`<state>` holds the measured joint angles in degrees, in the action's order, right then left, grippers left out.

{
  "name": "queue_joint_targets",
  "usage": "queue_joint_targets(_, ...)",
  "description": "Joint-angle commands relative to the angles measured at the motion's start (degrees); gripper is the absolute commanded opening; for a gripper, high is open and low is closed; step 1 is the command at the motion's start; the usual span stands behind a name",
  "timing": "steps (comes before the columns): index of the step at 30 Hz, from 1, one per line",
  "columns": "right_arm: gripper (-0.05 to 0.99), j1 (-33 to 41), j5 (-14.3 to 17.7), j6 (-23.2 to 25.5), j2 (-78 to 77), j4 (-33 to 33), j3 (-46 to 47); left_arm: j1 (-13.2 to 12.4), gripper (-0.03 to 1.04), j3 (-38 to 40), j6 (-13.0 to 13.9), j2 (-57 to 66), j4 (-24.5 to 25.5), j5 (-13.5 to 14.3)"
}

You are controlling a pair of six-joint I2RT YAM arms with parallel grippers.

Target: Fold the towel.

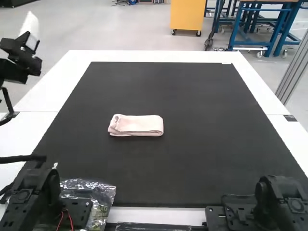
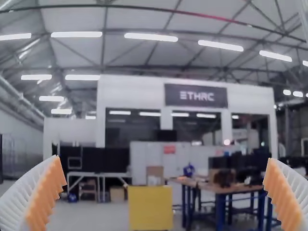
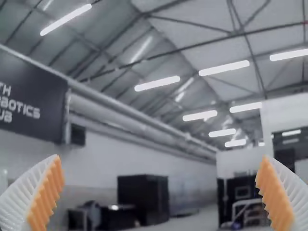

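One left tool (image 1: 30,25), forward-facing, spread.

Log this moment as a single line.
towel: folded into a narrow strip, lying on black mat | left gripper: open, empty | right gripper: open, empty

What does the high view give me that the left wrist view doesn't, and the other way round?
High view: the pink towel, folded into a short strip on the black mat, and clear plastic packaging at the mat's near left corner.
Left wrist view: orange pads facing each other, fingers wide apart.
Both: the left gripper, at the high view's left edge, away from the towel.
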<state>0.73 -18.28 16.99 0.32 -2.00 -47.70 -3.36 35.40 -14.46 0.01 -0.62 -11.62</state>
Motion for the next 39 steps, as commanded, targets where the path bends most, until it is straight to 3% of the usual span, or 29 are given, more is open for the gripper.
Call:
queue_joint_targets(1, 0.91, -1.3, 7.2, -4.8, -0.2, 4.7, 3.6, 0.3, 0.97, -1.2, 0.0, -0.1, 1.6, 4.4)
queue_joint_targets(2, 0.91, -1.3, 8.5, -7.9, -0.3, 5.1, 5.3, 0.3, 0.97, -1.9, 0.7, -0.1, 1.6, 6.1)
queue_joint_targets(4, 0.91, -1.3, 7.8, -10.0, -0.2, 4.9, 10.4, 0.1, 0.97, -4.0, 2.9, 0.0, 1.6, 9.5)
queue_joint_targets(5, 0.91, -1.1, 7.6, -11.0, -0.2, 3.8, 13.2, 0.1, 0.97, -5.4, 4.3, -0.1, 1.4, 9.8)
queue_joint_targets(7, 0.91, -1.0, 8.3, -14.4, -0.2, 2.5, 18.3, 0.1, 0.97, -8.3, 5.4, -0.1, 0.6, 9.8)
queue_joint_targets(8, 0.91, -0.9, 10.7, -16.9, -0.2, 1.4, 20.5, 0.2, 0.97, -9.7, 5.5, 0.0, -0.2, 9.7)
queue_joint_targets(12, 0.91, -1.0, 15.1, -17.9, -0.2, -4.9, 28.3, 0.5, 0.97, -16.0, 7.7, 0.0, -4.2, 8.7)
queue_joint_targets(17, 0.91, -1.0, 13.7, -21.9, -0.3, -11.4, 37.5, 0.2, 0.97, -23.1, 8.7, 0.0, -9.6, 8.7)
queue_joint_targets(21, 0.91, -1.0, 18.6, -21.7, -0.3, -21.6, 43.9, 0.1, 0.97, -27.3, 8.4, 0.0, -11.8, 8.9)
queue_joint_targets(23, 0.91, -1.0, 19.1, -22.4, -0.3, -21.3, 45.8, 0.1, 0.97, -28.8, 8.6, -0.1, -11.6, 9.0)
queue_joint_targets(25, 0.91, -1.1, 22.2, -23.1, -0.2, -20.3, 47.9, -0.1, 0.97, -30.9, 8.7, -0.1, -11.2, 8.9)
queue_joint_targets(27, 0.91, -1.1, 23.6, -23.2, -0.3, -11.6, 47.7, -0.1, 0.97, -33.1, 8.7, 0.0, -10.7, 8.9)
queue_joint_targets(30, 0.91, -1.2, 23.6, -23.1, -0.3, -3.5, 47.7, -0.1, 0.97, -35.5, 8.4, -0.1, -8.4, 8.9)
queue_joint_targets(31, 0.91, -1.2, 23.6, -23.1, -0.3, -0.5, 47.7, -0.1, 0.97, -35.6, 8.2, 0.0, -4.9, 8.9)
queue_joint_targets(34, 0.91, -1.3, 23.6, -23.9, -0.3, 0.4, 47.7, -0.1, 0.97, -35.4, 8.9, 0.0, -0.3, 9.1)
queue_joint_targets(39, 0.91, -1.3, 21.9, -24.4, -0.3, 1.0, 47.7, -0.1, 0.97, -35.5, 10.5, 0.0, -0.1, 9.2)
